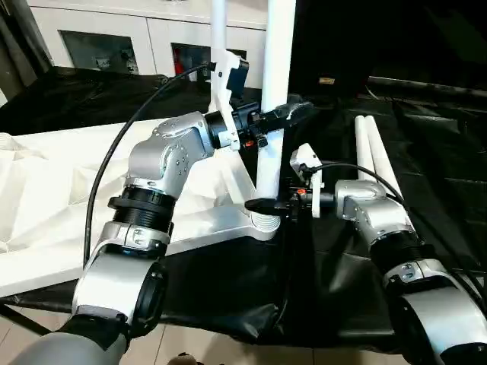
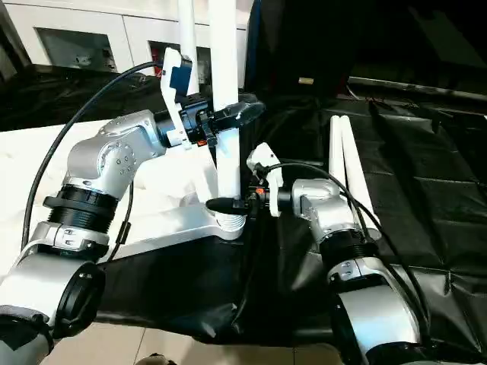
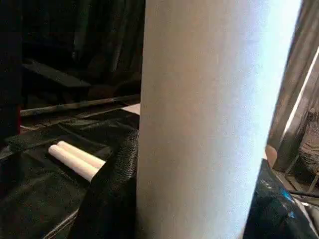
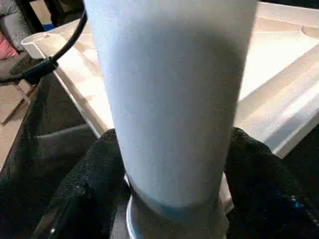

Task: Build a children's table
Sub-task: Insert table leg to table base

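Your left end effector (image 1: pixel 283 114) is clamped on the upright leg (image 1: pixel 276 91) partway up its shaft — in your left wrist view its black fingers (image 3: pixel 112 194) sit on either side of the white tube, pressed against it. Directly below that grip, your right end effector (image 1: pixel 268 205) sits at the foot of the same leg, with one dark finger on each side of the tube, just above the ribbed collar where the leg enters the corner socket (image 1: pixel 265 223); the fingers (image 4: pixel 82 191) look close against the tube, but you cannot tell from these pictures whether they are actually pinching it or only bracketing it. The tabletop (image 1: pixel 68 190) lies underside up on the worktop (image 1: pixel 426 160), stretching away from both end effectors toward your left arm's side, with the socket corner nearest the right end effector. A second leg (image 1: pixel 218 30) stands upright just behind your left wrist, farther from you than the one being held. Beyond your right forearm, on the black cloth (image 1: pixel 228 289) that covers the worktop, two more legs (image 1: pixel 373 148) lie flat, side by side and touching, well apart from either end effector. A black cable (image 1: pixel 114 152) arcs over your left forearm to the wrist — another runs to the right wrist. Past the worktop stands a white cabinet (image 1: pixel 114 38) with glass doors.
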You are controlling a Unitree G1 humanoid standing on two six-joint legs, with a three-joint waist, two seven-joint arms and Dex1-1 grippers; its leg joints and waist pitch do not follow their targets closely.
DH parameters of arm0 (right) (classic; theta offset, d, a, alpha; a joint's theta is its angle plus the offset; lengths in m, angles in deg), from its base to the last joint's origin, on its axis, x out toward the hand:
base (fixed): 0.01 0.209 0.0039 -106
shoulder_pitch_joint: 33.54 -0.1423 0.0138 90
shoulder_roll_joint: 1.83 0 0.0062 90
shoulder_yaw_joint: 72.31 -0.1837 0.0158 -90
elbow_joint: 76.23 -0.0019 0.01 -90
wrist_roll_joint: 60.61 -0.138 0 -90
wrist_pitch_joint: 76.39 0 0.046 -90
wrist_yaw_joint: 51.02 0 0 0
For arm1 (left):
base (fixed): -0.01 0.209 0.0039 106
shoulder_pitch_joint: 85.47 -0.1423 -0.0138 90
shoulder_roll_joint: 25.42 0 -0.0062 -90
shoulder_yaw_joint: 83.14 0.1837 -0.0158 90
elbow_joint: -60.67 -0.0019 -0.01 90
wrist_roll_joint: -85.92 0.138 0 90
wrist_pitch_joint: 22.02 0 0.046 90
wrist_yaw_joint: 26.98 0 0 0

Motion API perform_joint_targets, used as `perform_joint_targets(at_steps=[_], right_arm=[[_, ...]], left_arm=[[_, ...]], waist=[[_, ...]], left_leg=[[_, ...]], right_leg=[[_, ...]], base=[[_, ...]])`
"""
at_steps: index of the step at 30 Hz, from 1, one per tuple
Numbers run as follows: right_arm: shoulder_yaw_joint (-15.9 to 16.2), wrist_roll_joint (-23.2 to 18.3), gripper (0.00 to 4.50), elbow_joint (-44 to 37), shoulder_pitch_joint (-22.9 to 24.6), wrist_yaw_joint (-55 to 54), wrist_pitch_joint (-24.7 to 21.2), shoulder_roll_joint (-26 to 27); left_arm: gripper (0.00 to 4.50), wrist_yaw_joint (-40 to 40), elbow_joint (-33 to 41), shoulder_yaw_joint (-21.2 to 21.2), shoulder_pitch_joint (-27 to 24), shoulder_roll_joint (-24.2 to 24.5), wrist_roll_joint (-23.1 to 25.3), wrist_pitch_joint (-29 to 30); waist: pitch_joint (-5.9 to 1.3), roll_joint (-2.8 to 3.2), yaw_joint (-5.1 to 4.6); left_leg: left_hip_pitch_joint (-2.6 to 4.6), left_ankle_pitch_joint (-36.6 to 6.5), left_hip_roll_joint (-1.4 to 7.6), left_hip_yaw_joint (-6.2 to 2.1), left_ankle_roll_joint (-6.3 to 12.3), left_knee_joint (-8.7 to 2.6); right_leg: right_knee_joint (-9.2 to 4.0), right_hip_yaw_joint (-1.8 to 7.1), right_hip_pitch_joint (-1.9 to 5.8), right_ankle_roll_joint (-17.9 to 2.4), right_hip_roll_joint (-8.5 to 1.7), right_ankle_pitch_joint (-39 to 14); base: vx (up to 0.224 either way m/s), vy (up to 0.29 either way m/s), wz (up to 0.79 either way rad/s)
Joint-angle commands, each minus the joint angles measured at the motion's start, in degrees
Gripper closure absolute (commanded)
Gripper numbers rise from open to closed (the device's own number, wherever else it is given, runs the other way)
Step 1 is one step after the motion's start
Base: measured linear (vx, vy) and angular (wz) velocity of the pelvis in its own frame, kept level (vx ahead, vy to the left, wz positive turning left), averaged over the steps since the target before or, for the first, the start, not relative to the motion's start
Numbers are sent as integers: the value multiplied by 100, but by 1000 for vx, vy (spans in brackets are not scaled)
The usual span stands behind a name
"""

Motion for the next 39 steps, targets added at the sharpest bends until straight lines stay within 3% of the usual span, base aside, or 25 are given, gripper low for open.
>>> perform_joint_targets(at_steps=[1,9,25,26,30,33,39], right_arm=[[47,41,185,-95,80,79,62,-64],[124,81,248,-76,121,130,91,-104],[162,95,255,-63,137,0,152,-26],[105,20,185,-32,102,-2,28,11],[69,-17,173,-55,72,-44,65,50],[41,-5,139,-40,45,-158,147,77],[40,-54,138,-54,23,-53,50,65]], left_arm=[[273,-72,-107,211,-158,-24,83,194],[273,-92,-74,227,-172,-22,74,212],[273,-184,47,286,-248,-43,35,308],[273,-226,73,312,-265,-30,36,327],[273,-265,142,346,-293,-26,30,370],[273,-294,154,367,-294,-23,34,388],[275,-334,114,399,-245,-9,81,377]], waist=[[-429,27,8],[-440,39,13],[-451,37,21],[-450,43,20],[-451,49,22],[-453,62,23],[-440,76,44]], left_leg=[[163,269,160,-26,683,-252],[163,292,161,-31,701,-240],[164,323,162,-33,734,-224],[164,321,161,-33,735,-224],[167,279,169,-34,725,-226],[180,297,171,-35,697,-224],[175,60,172,-39,575,-244]], right_leg=[[-214,204,337,-1912,-360,2418],[-202,200,338,-1945,-361,2452],[-188,198,339,-1984,-363,2462],[-188,196,335,-1979,-357,2452],[-189,198,331,-2001,-367,2383],[-187,199,315,-1995,-361,2383],[-209,204,324,-1939,-366,2137]], base=[[0,0,0],[0,0,0],[0,0,0],[0,0,0],[0,0,0],[0,0,0],[0,0,0]])
